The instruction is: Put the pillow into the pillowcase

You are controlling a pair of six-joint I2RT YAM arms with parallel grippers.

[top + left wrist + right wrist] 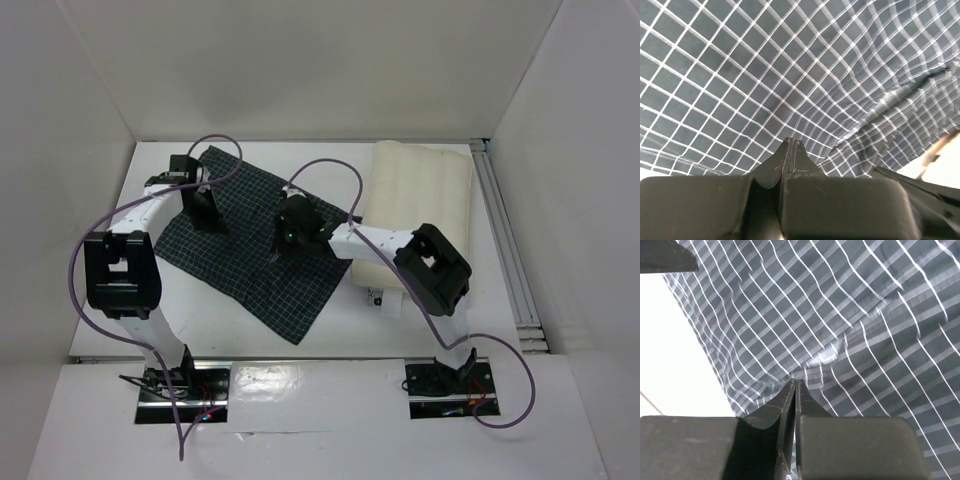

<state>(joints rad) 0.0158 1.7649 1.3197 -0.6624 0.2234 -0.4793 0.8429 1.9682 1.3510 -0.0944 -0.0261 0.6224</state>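
The pillowcase (250, 275), dark cloth with a fine light grid, lies flat and slantwise on the white table (225, 335). Right of it lies the cream pillow (420, 185), lengthwise, its near end under the right arm and a small tag (377, 297) beside that end. My left gripper (207, 215) is above the far left part of the cloth. In its wrist view the jaws (791, 141) are shut, tips above the pillowcase (765, 75), a crease running away to the right. My right gripper (291, 240) is shut near the cloth's middle; the pillowcase (865, 315) puckers at its tips (796, 381).
White walls close in the table on three sides. A metal rail (510, 250) runs along the right edge. Purple cables (330, 165) loop above both arms. Bare white table (670, 350) shows left of the cloth in the right wrist view.
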